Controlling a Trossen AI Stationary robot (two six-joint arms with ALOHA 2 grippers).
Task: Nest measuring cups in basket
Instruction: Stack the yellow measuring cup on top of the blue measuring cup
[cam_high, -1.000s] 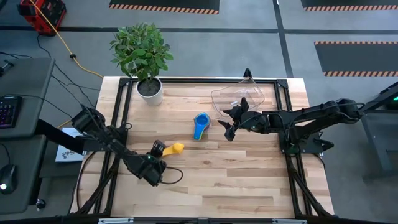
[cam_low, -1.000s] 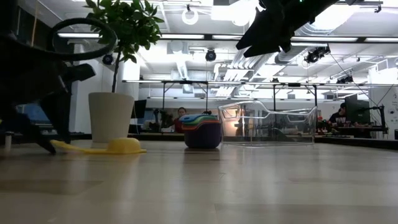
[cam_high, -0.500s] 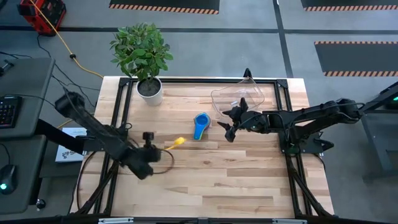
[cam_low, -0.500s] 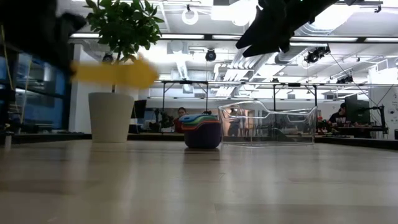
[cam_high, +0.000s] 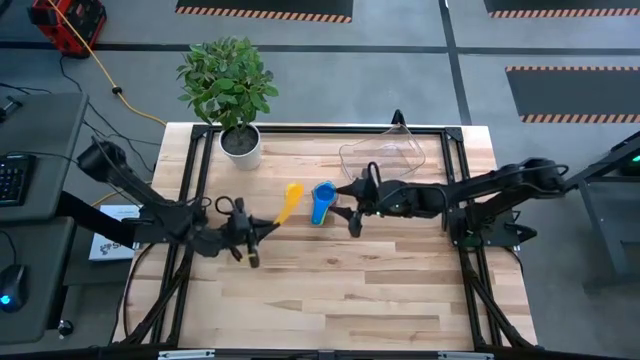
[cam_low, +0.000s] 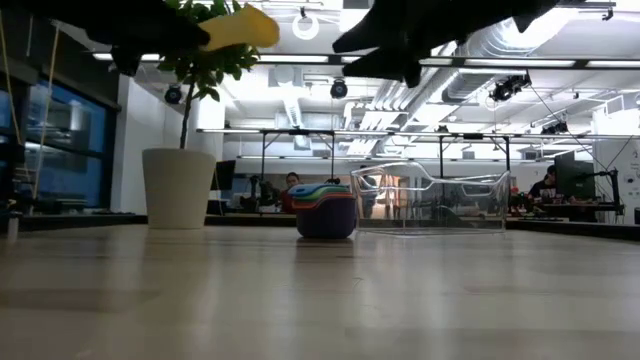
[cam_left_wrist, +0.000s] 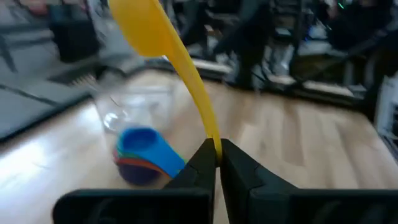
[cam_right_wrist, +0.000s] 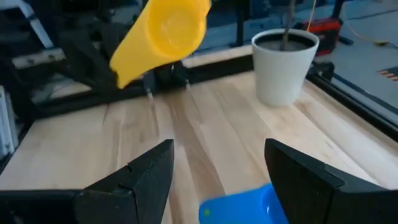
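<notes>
Lifted off the table since a second ago, the yellow plastic measuring cup (cam_high: 291, 194) hangs pinched by its handle in the left gripper (cam_high: 262, 229) near the blue-topped nested cup stack (cam_high: 323, 198); right gripper (cam_high: 352, 207) open over the stack, clear plastic basket (cam_high: 385, 152) empty, so nesting and basket placement remain.

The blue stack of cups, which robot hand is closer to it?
Right. The right gripper hovers open just beside the stacked cups, on the basket side. The left gripper is farther off, holding the yellow cup raised.
</notes>
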